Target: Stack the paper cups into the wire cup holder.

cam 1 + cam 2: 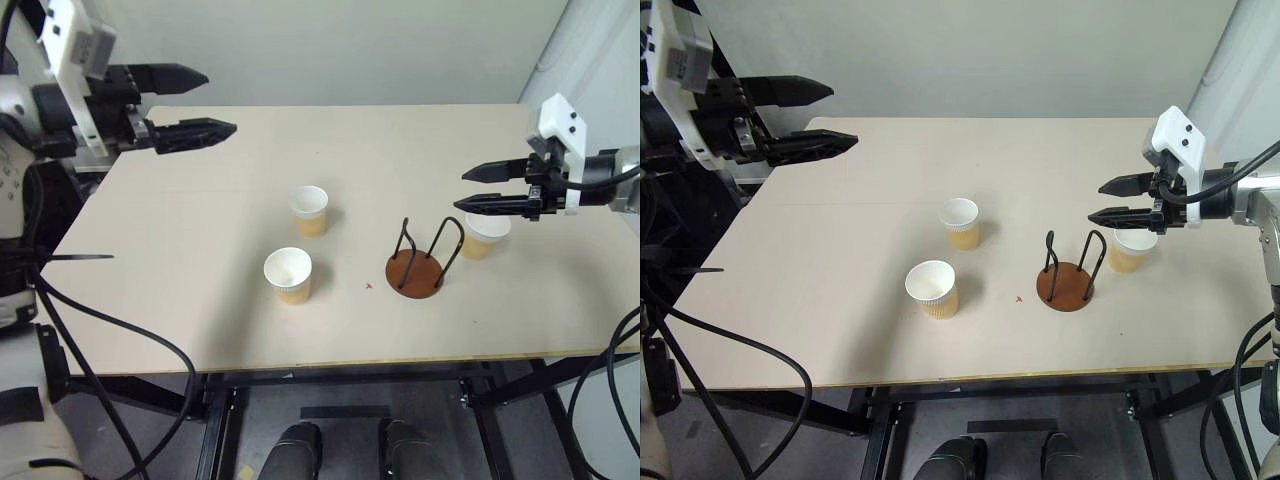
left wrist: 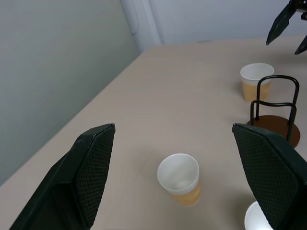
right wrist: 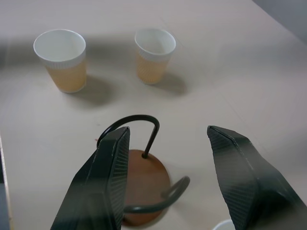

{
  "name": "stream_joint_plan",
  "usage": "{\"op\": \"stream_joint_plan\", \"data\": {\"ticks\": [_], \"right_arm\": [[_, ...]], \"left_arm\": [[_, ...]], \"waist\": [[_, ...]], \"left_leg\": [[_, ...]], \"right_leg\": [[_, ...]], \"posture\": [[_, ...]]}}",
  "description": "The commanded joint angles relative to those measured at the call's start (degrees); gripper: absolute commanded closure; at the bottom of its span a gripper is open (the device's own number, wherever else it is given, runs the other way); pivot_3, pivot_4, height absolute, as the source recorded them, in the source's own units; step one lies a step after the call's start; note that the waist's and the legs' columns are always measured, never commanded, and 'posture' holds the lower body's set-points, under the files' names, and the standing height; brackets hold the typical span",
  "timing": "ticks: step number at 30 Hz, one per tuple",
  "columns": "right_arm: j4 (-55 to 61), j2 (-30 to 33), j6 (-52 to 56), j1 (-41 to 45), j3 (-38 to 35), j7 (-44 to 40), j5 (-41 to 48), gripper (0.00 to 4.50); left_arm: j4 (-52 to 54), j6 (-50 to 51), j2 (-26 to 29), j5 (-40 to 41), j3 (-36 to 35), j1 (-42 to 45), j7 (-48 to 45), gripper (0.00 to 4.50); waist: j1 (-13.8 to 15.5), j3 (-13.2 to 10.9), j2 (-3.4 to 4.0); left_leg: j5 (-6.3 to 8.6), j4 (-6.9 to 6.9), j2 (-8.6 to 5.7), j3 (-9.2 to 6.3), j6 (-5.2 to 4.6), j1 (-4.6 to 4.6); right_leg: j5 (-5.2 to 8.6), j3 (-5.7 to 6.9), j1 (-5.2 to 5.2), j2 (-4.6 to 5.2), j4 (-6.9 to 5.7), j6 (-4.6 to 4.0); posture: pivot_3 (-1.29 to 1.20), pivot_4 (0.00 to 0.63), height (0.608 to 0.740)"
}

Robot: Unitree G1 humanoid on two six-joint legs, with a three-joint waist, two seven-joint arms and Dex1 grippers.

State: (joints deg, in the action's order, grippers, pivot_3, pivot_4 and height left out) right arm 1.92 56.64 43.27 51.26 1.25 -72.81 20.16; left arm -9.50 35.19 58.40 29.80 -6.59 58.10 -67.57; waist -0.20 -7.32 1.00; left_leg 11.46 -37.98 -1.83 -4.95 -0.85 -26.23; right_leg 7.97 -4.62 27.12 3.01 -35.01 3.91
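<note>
Both grippers up w/ fingers apart & empty, left gripper (image 1: 200, 103) over table's (image 1: 180, 300) far corner, right gripper (image 1: 478, 189) above 1 of 3 paper cups (image 1: 484, 236) beside wire cup holder (image 1: 417, 270).

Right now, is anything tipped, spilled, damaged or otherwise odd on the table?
Nothing stands out. All three paper cups stand upright and apart on the table, and the wire cup holder stands upright and holds no cup.
</note>
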Motion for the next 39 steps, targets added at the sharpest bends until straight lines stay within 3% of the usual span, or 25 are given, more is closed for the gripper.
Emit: {"op": "stream_joint_plan", "data": {"ticks": [1, 9, 17, 30, 33, 37, 39], "right_arm": [[3.6, 2.01, 1.3, 0.77, -2.75, 0.78, 1.75, 1.84], [9.38, 6.87, 7.67, -6.43, -6.56, 1.62, 5.9, 1.84], [11.54, 14.75, 9.29, -13.6, -8.5, -1.4, 9.19, 1.84], [14.44, 12.22, 11.05, -18.96, -5.03, 1.62, 11.73, 1.84], [14.02, 12.13, 10.72, -17.82, -4.76, 2.13, 11.47, 1.27], [13.16, 11.96, 8.91, -17.64, -3.77, 2.9, 10.04, 0.03], [12.39, 11.72, 8.6, -17.79, -3.37, 3.16, 9.79, 0.03]], "left_arm": [[-1.97, -1.76, -0.4, -0.45, -0.71, 3.09, -1.02, 0.32], [-5.01, -2.25, -4.73, -0.74, 1.82, 5.48, -4.89, 0.32], [-1.96, 0.25, -2.99, -0.81, 7.87, 5.51, -17.3, 0.32], [-0.95, -1.32, -3.4, -1.78, 7.61, 5.62, -19.5, 0.32], [-1.2, -1.75, -3.01, -2.06, 6.99, 5.56, -19.06, 0.28], [-1.28, -2.06, -2.84, -2.24, 6.48, 5.62, -18.42, 0.28], [-1.13, -2.39, -2.58, -2.42, 6.23, 5.64, -18.14, 0.28]], "waist": [[-0.01, 0.0, 0.0], [0.26, -0.02, -0.04], [0.27, -0.02, -0.04], [0.25, -0.02, -0.05], [0.26, -0.02, -0.05], [0.26, -0.02, -0.06], [0.27, -0.02, -0.05]], "left_leg": [[0.0, 0.0, 0.0, 0.0, 0.0, 0.0], [-0.02, -0.05, -0.04, -0.03, -0.01, 0.0], [0.07, -0.05, -0.03, -0.02, -0.07, -0.09], [0.07, -0.12, -0.04, -0.03, -0.14, -0.08], [0.06, -0.12, -0.04, -0.04, -0.16, -0.08], [0.06, -0.12, -0.04, -0.05, -0.17, -0.07], [0.06, -0.14, -0.04, -0.05, -0.18, -0.07]], "right_leg": [[0.0, 0.0, 0.0, 0.0, 0.0, 0.0], [0.02, 0.02, -0.1, 0.03, 0.02, 0.03], [0.17, 0.03, -0.07, 0.03, 0.04, 0.28], [0.23, 0.02, -0.15, 0.04, 0.02, 0.39], [0.21, 0.02, -0.14, 0.04, 0.01, 0.43], [0.2, 0.03, -0.19, 0.04, 0.02, 0.43], [0.2, 0.03, -0.2, 0.04, 0.02, 0.43]], "posture": [[0.0, 0.15, 0.74], [0.0, 0.15, 0.74], [0.0, 0.15, 0.74], [0.0, 0.15, 0.74], [0.0, 0.15, 0.74], [0.0, 0.15, 0.74], [0.0, 0.15, 0.74]]}}
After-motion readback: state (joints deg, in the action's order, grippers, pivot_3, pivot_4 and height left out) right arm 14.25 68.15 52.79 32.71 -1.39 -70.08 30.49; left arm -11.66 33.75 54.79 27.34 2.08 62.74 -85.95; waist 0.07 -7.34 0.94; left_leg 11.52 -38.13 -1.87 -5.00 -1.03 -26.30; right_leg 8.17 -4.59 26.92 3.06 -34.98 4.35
